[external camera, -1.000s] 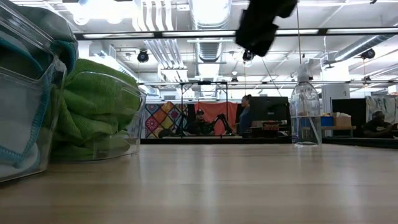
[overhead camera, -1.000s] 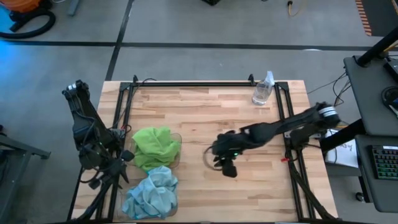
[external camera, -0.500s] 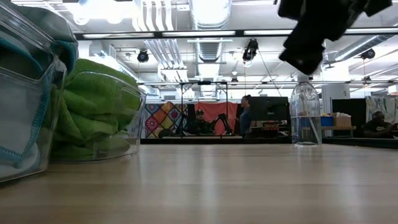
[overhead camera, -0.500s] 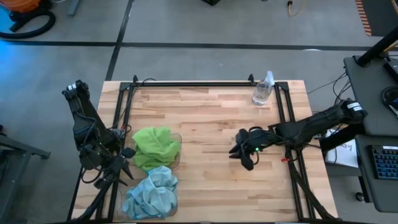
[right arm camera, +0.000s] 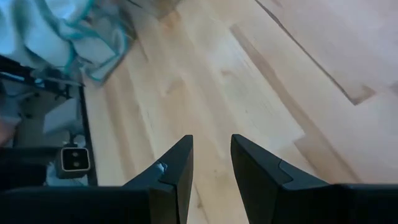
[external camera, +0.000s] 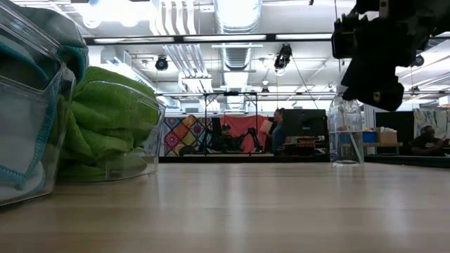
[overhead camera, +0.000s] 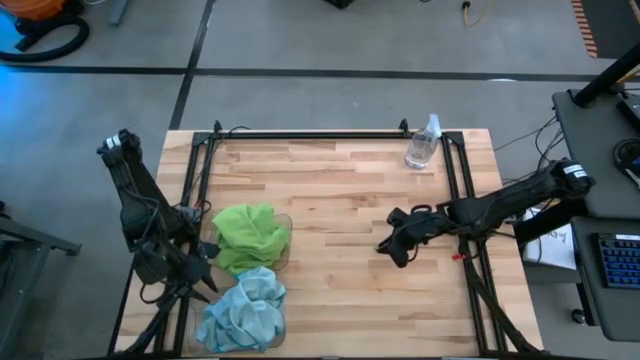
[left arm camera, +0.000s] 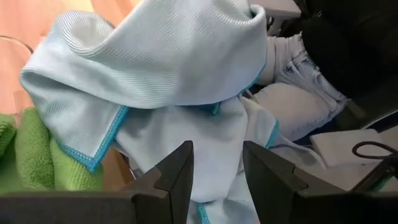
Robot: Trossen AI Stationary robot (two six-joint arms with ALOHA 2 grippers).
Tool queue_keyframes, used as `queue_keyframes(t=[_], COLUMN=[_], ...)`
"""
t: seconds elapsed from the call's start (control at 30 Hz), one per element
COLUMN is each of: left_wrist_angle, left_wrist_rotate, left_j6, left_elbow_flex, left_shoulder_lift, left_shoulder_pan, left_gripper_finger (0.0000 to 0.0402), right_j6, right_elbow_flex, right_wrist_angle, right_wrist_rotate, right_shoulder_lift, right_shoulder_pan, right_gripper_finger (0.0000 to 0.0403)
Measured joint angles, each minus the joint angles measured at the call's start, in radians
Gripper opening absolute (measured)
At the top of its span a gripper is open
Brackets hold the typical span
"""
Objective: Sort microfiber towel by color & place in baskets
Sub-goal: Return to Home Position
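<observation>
Right arm [overhead camera: 490,208] pulled back, towels [overhead camera: 245,237] in baskets [overhead camera: 290,228]

The floor [overhead camera: 330,40] is grey and smooth, with dark lines [overhead camera: 300,72] across it. A wooden table [overhead camera: 330,180] stands in the middle. Beside it is a dark desk [overhead camera: 600,150] with a keyboard [overhead camera: 620,262]. Far back, long lights [external camera: 183,39] and silver pipes [external camera: 235,14] run along the ceiling. A bright patchwork wall [external camera: 181,133] and an orange screen [external camera: 242,130] stand there. A person [external camera: 425,140] sits far off.
</observation>
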Motion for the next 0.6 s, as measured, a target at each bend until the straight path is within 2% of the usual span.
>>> queue_keyframes(t=[0.1,0.17,0.27,0.33,0.4,0.5,0.6], left_wrist_angle=[0.011,0.005,-0.011,0.047,0.094,0.067,0.071], left_wrist_rotate=[-0.05,-0.126,-0.236,-0.287,-0.274,-0.212,-0.158], left_j6=[0.003,0.054,0.237,0.234,0.187,0.259,0.218], left_elbow_flex=[0.001,0.015,0.046,0.05,0.05,0.052,0.049], left_shoulder_lift=[0.023,0.03,0.04,0.055,0.073,0.081,0.057], left_shoulder_pan=[0.003,0.006,0.007,0.007,0.007,0.006,0.006], left_gripper_finger=[0.0123,0.0123,0.0123,0.0123,0.0123,0.0123,0.0123], right_j6=[0.039,0.006,-0.086,-0.139,-0.196,-0.283,-0.343], right_elbow_flex=[-0.001,-0.001,-0.001,-0.001,-0.001,-0.001,-0.007], right_wrist_angle=[0.001,-0.001,0.002,0.002,0.012,0.017,0.066], right_wrist_rotate=[-0.001,0.007,0.031,0.033,0.033,0.047,0.052], right_shoulder_lift=[0.017,0.021,0.019,0.015,0.01,-0.002,-0.017], right_shoulder_pan=[0.0,0.002,0.009,0.014,0.014,0.013,0.013], right_gripper_finger=[0.0102,0.0102,0.0102,0.0102,0.0102,0.0102,0.0102])
